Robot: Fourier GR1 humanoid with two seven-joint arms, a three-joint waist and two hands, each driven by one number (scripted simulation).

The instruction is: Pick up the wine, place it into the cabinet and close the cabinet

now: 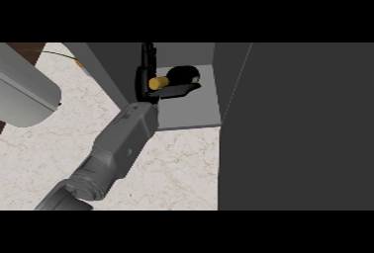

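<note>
I think I am about in the middle of this job. One grey forearm comes up from the bottom of the head view and reaches into the dark grey cabinet (205, 54), and I cannot tell for sure from this view which arm it is. The other grey forearm (25, 94) fills the top left corner, and its hand does not show at all. The black hand (157, 84) at the end of the reaching arm is inside the open cabinet, above the pale grey cabinet floor (190, 116). Its fingers are open beside the dark wine bottle with the yellow cap (181, 76), so I judge it has let go of the bottle. I can see the yellow cap poking out between the fingers, and the round dark body sits just behind it. The bottle looks tipped on its side. So the picking up is done and the bottle is inside the cabinet. What is left, I think, is to pull the arm back out over the white marble counter (175, 168), and then swing the big dark grey cabinet door (300, 128) on the right shut. The door stands wide open now.
</note>
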